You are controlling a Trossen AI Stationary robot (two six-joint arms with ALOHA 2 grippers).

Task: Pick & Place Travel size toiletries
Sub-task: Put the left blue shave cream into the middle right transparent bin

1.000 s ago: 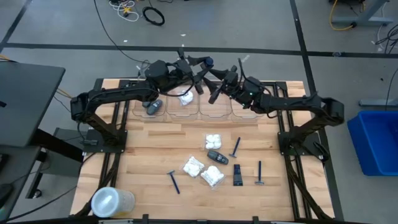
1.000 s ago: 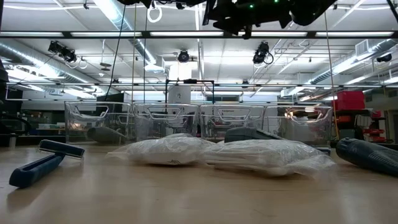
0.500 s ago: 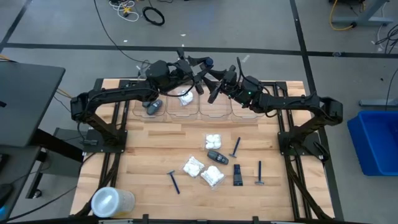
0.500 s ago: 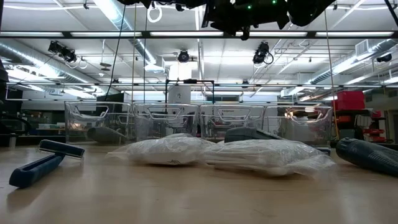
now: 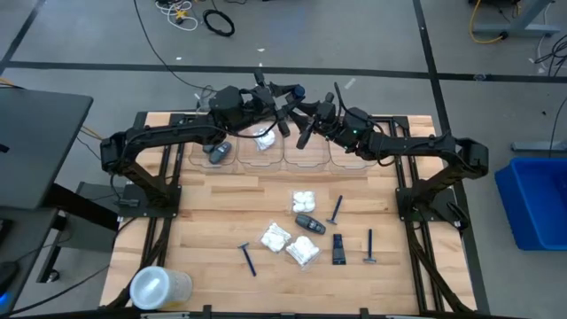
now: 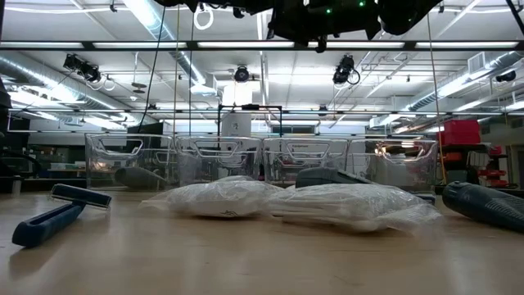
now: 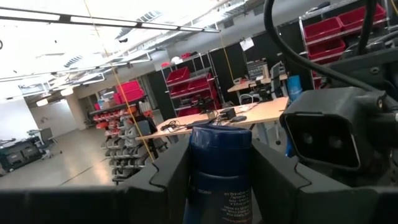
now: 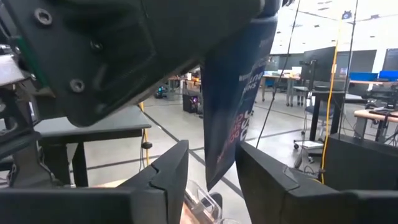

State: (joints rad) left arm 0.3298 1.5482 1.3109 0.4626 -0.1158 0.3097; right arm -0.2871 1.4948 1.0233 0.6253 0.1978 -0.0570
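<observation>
Left gripper (image 7: pixel 221 186) is clamped on a dark blue tube (image 7: pixel 219 171), raised above the clear bins (image 5: pixel 283 151) at the table's far edge. Right gripper (image 8: pixel 211 171) straddles the tube's flat end, jaws part-open; contact cannot be told. The high view shows packets (image 5: pixel 275 237) and razors (image 5: pixel 369 247) mid-table.

Wood table (image 5: pixel 213 208): four clear bins (image 5: pixel 285 151) along far edge; packets (image 5: pixel 288 244), dark case (image 5: pixel 308 222), black tube (image 5: pixel 339 249), three razors (image 5: pixel 370 247) mid to near side; translucent round container (image 5: pixel 159 288) at near-left corner.
</observation>
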